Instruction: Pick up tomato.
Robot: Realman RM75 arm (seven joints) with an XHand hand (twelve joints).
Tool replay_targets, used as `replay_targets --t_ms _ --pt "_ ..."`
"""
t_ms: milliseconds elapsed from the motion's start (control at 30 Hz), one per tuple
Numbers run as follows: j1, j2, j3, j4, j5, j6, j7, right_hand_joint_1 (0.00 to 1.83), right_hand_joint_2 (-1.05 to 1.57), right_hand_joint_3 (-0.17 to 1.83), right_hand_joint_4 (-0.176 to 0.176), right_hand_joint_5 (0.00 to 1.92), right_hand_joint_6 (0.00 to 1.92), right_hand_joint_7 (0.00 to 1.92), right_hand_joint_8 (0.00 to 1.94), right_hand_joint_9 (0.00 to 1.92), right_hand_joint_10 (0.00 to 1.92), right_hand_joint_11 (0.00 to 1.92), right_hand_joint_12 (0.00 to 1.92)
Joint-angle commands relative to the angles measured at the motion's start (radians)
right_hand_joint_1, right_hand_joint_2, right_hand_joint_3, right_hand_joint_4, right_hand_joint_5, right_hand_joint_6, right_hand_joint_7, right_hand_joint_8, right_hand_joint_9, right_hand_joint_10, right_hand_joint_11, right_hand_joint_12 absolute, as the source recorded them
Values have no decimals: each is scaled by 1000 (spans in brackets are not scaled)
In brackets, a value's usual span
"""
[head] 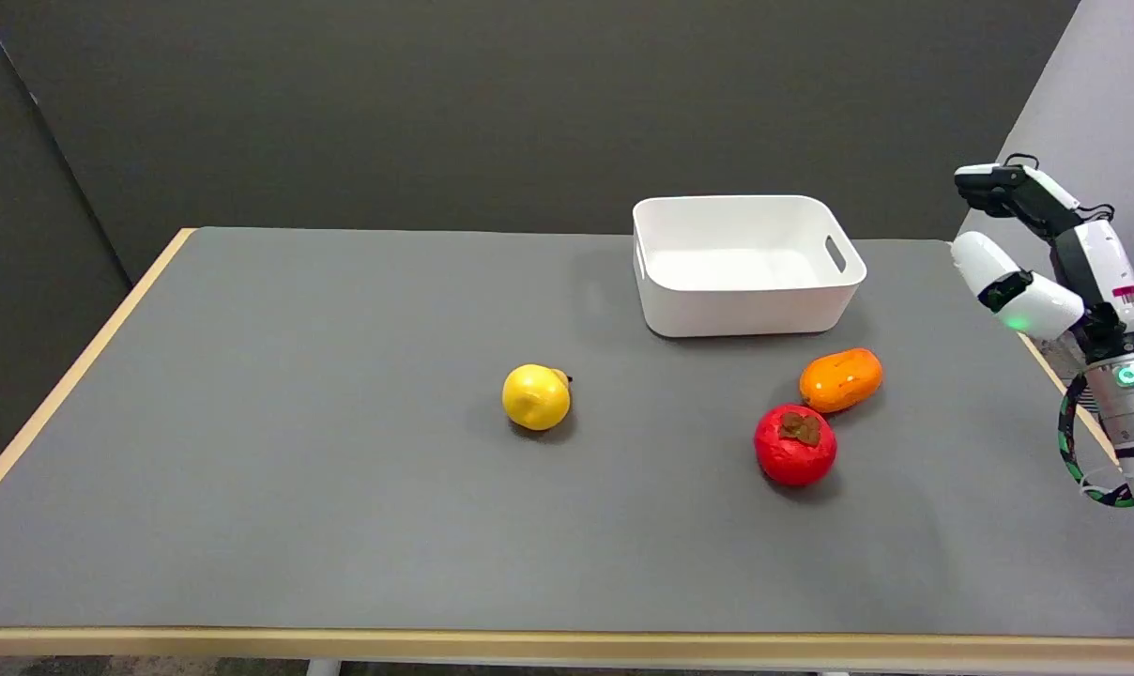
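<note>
Table edge: the near lip of the grey table (pixel 248 526) runs along the bottom, with nothing resting close to it.
Tomato: the red tomato (pixel 794 445) sits right of centre, brown calyx up, free on its near and left sides.
Orange fruit: an orange fruit (pixel 841 379) lies just behind and to the right of the tomato, touching it or nearly so — I cannot tell which.
Yellow fruit: a yellow fruit (pixel 536 396) sits well apart to the left, out of the way.
Bin: a white bin (pixel 745 265) stands farther back, behind both fruits.
Right hand: the right hand (pixel 1032 249) hangs in the air over the far right table edge, holding nothing, fingers apart, well away from the tomato.
Approach: best to come down from above and close across the tomato's near-left and right flanks — keeping fingers from shoving the orange fruit.
Risk: a round, smooth-looking skin may roll if touched on one side first.
</note>
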Motion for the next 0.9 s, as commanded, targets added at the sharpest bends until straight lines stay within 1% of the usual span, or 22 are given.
replay_targets --t_ms 33,233,333,467,567,700,900 --pt "-10 5 -198 1 4 81 -28 476 670 878 134 356 735 468 487 339 794 129 1206" --pt "-14 3 -262 10 -23 100 -26 454 655 875 137 361 749 481 504 351 819 149 1237" --pt "-14 -1 -279 39 -100 75 -26 449 654 875 139 365 759 490 518 360 833 160 1252" --pt "-14 -2 -294 77 -210 -19 -33 443 652 874 141 368 768 495 525 364 839 167 1261" --pt "-13 -2 -277 82 -284 -115 -37 431 651 874 139 365 760 488 515 356 825 163 1256" --pt "-12 -2 -216 78 -367 -232 -64 407 648 878 131 349 712 455 468 323 772 134 1217" --pt "-10 -2 -140 54 -504 -264 -74 374 645 886 125 331 664 430 439 301 734 110 1181"
